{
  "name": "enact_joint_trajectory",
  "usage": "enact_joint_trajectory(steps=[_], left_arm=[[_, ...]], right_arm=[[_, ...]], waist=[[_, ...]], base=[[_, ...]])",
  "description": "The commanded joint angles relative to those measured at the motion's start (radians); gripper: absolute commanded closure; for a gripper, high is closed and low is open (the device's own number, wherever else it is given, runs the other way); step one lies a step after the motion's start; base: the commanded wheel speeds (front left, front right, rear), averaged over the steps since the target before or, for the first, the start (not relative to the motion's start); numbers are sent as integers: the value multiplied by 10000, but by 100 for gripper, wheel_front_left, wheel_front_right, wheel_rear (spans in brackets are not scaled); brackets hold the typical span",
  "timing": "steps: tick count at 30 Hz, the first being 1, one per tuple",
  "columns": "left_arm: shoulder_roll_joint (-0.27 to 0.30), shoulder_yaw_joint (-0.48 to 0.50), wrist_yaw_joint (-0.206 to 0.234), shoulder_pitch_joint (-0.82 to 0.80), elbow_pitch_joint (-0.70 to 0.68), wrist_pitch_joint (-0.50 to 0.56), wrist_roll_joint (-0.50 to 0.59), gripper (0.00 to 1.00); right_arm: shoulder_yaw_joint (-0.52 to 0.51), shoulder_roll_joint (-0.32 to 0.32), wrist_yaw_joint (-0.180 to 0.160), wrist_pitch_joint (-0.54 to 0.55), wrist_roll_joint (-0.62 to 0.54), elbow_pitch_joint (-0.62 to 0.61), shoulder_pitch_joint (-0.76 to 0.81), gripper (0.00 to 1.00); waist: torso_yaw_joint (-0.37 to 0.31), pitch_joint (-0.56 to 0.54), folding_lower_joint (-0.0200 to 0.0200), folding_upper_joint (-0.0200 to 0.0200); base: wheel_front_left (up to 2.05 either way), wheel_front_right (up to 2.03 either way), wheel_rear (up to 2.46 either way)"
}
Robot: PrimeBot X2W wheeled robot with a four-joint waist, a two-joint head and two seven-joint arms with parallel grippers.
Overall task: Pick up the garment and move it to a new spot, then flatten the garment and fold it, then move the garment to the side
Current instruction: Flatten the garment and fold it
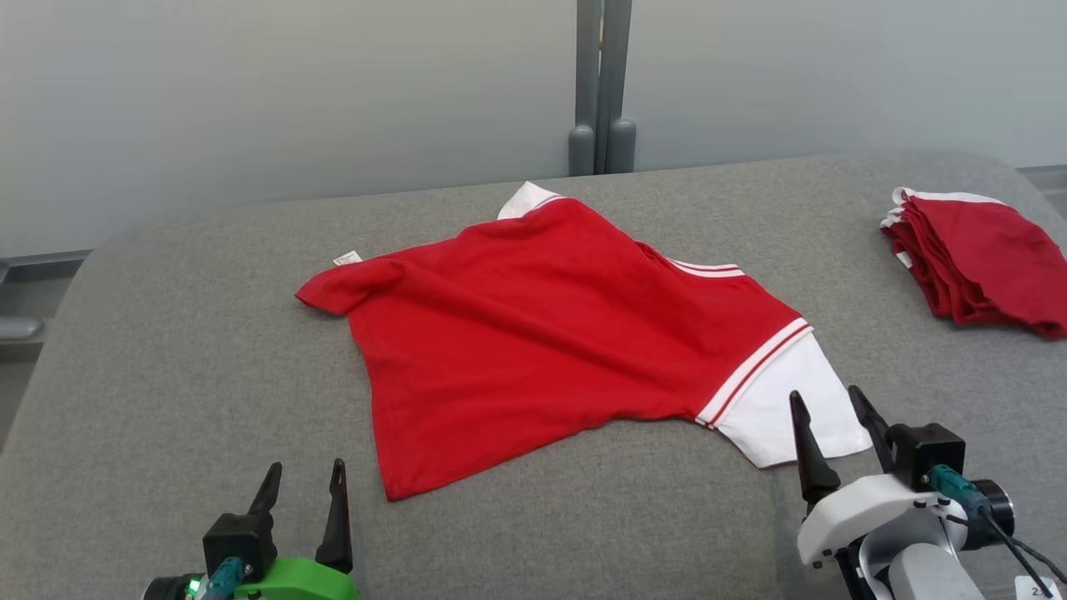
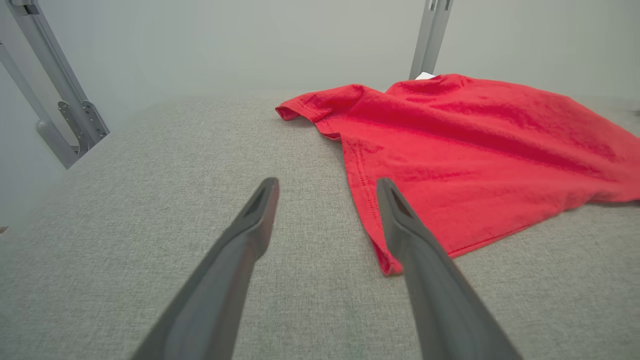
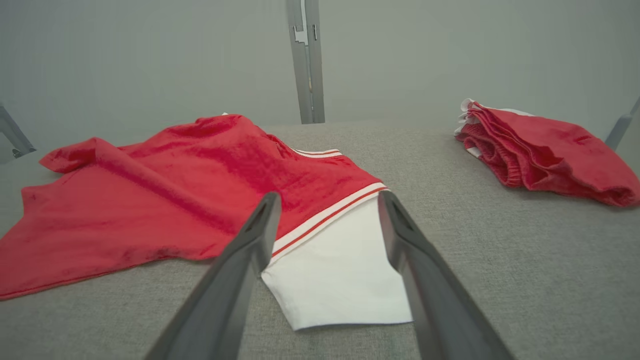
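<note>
On the table [image 1: 167, 375] a red shirt [image 1: 542, 333] lies spread mid-surface, its white sleeve beside the right gripper [image 1: 825, 393], hem near the left gripper [image 1: 306, 465]; both stand open, empty. Folded red clothes [image 1: 984, 258] sit far right.

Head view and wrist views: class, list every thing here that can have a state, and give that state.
red shirt: spread out unfolded on the grey surface, wrinkled, not held.
pile of red garments: folded and stacked, apart from the shirt.
left gripper: open, empty, near the shirt's hem corner.
right gripper: open, empty, by the white sleeve.
</note>
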Motion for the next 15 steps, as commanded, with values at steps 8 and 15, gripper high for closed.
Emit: enact_joint_trajectory(steps=[8,15], left_arm=[[26,-418,-31,189,-119,-28,-242,0],[25,-559,31,126,-112,-26,-343,0]], right_arm=[[654,-33,-8,-1,-107,-6,199,0],[848,-34,-8,-1,29,-120,215,0]], waist=[[65,138,0,-1],[63,173,0,-1]], base=[[0,0,0],[0,0,0]])
